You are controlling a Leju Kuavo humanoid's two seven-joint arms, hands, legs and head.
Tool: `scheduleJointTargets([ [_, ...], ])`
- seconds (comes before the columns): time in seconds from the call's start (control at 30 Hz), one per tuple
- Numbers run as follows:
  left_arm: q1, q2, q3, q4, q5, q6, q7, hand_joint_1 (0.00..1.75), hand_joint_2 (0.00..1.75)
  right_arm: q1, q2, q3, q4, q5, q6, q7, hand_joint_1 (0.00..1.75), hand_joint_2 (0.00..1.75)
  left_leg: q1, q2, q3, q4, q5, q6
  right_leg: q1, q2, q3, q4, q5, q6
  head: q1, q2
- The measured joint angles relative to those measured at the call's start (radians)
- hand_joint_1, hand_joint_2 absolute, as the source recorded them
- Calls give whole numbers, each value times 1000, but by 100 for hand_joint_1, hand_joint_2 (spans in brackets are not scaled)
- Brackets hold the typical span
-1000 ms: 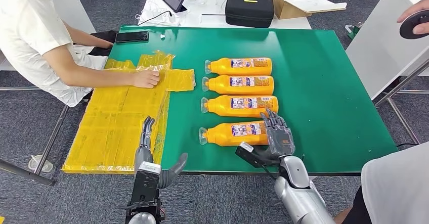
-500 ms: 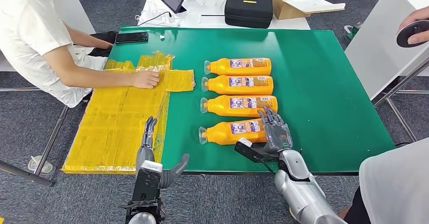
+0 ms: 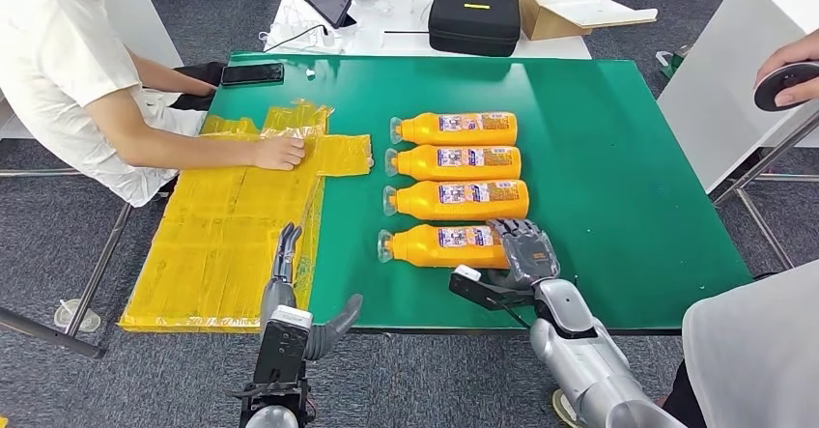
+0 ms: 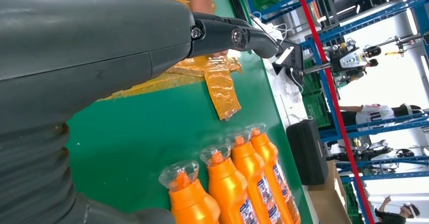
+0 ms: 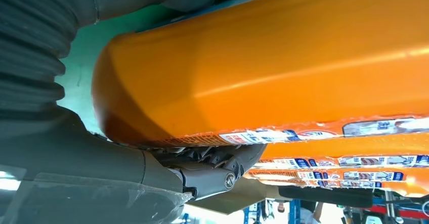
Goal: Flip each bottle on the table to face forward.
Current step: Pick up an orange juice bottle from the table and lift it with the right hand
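Right hand: the right hand has closed around the base end of the nearest orange bottle, fingers now wrapped over it where a moment ago they only hovered above.
Meaning: the grasp looks made, so the roll can likely begin.
Left hand: the left hand hangs spread and empty at the green table edge, unmoved.
Bottle: lies on its side, clear cap leftward, label strip uppermost, just beside three matching bottles.
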Motion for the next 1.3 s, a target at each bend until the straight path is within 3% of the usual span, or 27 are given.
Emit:
scheduleJointTargets([
  [0.27,0,4,0,-7,-2,0,0,0,175,5,-14,17,16,-11,5,-16,175,175,0,0,4,0,-2,-1,0,0,3,0,-1,0,0,0],
  [0.67,0,4,3,-15,10,-1,-11,0,175,10,-22,11,21,-103,22,-106,175,175,0,1,13,0,-6,-1,0,1,5,-1,-3,1,0,0],
  [0.93,10,4,15,-37,292,-159,-55,0,175,86,7,-63,-52,-486,123,-351,175,175,1,2,16,0,-8,0,1,5,15,-1,-4,1,0,0],
  [1.07,28,8,28,-70,393,-195,-56,0,175,158,40,-99,-145,-598,105,-388,175,175,1,2,11,0,-7,-1,1,4,11,0,-4,1,0,0],
  [1.3,58,23,33,-79,603,-274,47,0,175,267,85,-134,-316,-724,109,-407,175,175,1,0,0,0,-5,-1,0,3,2,0,-4,1,0,0],
])
